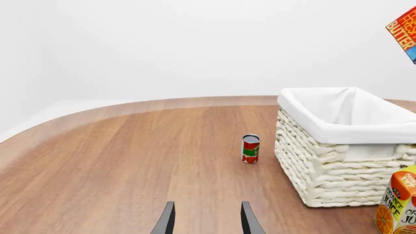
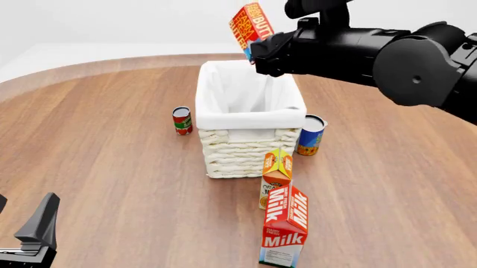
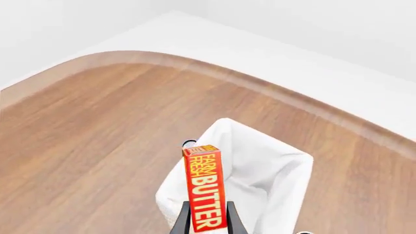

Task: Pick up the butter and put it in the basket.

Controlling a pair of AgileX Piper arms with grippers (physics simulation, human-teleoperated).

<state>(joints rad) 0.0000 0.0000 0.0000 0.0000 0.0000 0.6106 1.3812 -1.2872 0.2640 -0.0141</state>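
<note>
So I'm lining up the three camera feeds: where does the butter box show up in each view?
Front view: the butter is at the top centre, held in the air by the right tool above the basket's far rim.
Left wrist view: only its corner shows, at the upper right edge.
Right wrist view: bottom centre, upright between the fingers.
Shared landmark: the basket, also and.

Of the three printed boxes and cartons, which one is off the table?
The butter: the flat red box, held by the right gripper above the basket. The milk carton and juice carton stand on the table.
</note>
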